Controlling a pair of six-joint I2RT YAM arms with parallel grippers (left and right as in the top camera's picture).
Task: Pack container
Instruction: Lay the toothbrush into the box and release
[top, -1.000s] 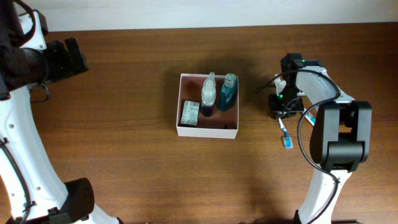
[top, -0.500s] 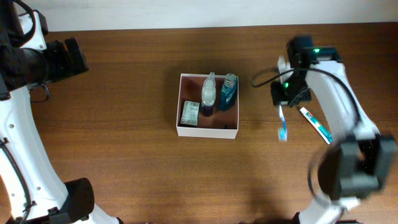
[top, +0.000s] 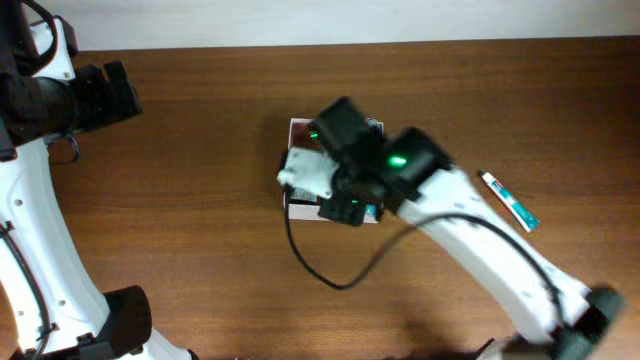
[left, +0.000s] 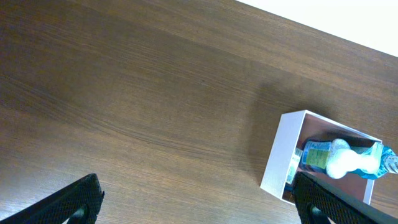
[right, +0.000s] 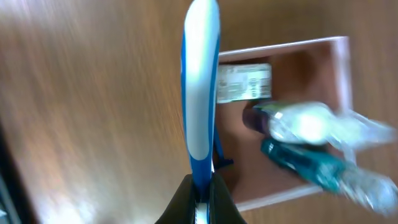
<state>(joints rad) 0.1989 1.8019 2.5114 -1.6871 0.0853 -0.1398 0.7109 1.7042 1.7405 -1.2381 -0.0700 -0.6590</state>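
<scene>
Locate the table (top: 200, 230) first, then the right arm (top: 470, 230) stretched across it. Find the container (left: 277, 162) at mid-table, open side up, largely covered by that arm in the overhead view. Note 2 bottles lying side by side inside: a clear bottle (right: 298, 121) and a teal bottle (right: 311, 168), close together or touching. Note the toothbrush (right: 199, 93), blue and white, clenched at its narrow neck by the right gripper (right: 200, 202) and held over the container wall on the side of the soap packet (right: 245, 81). Leave the left gripper (left: 196, 190) parked well apart from the container, fingers spread wide and empty.

Step in hand, by judgement: placing the toothbrush.

1. Align the handle with the bare strip of floor beside the packet, parallel to the bottles.
2. Lower until the brush nears the floor, avoiding the rim and the bottle caps.
3. Release only with the whole length inside the walls.
4. Expect a light, slim object, prone to roll or bounce if dropped from height.
</scene>
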